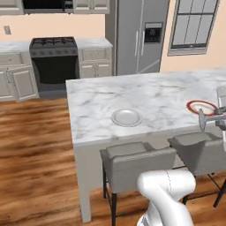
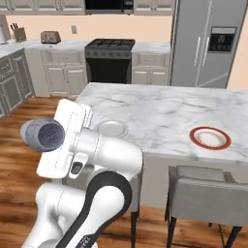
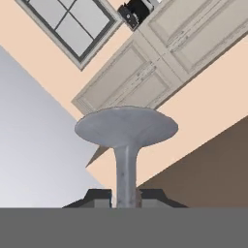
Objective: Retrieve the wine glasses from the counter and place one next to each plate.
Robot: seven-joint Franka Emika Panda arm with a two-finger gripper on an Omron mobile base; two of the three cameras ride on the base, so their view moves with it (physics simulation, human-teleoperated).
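My gripper (image 3: 127, 196) is shut on the thin stem of a grey-tinted wine glass (image 3: 126, 127), whose round foot points away from the hand. In the left base view the gripper (image 1: 217, 118) holds this wine glass (image 1: 202, 119) sideways at the right edge, over the island's near edge, just in front of the red-rimmed plate (image 1: 201, 107). The plain pale plate (image 1: 126, 118) lies further left on the island. Both plates, the plain plate (image 2: 111, 128) and the red-rimmed plate (image 2: 209, 137), also show from the right. The counter (image 2: 29, 45) runs along the back wall.
The marble island (image 1: 154, 90) has two grey stools (image 1: 137, 163) (image 1: 198, 150) tucked at its near side. A black stove (image 1: 53, 48) and a steel fridge (image 1: 137, 35) stand at the back wall. A toaster (image 2: 50, 37) sits on the counter.
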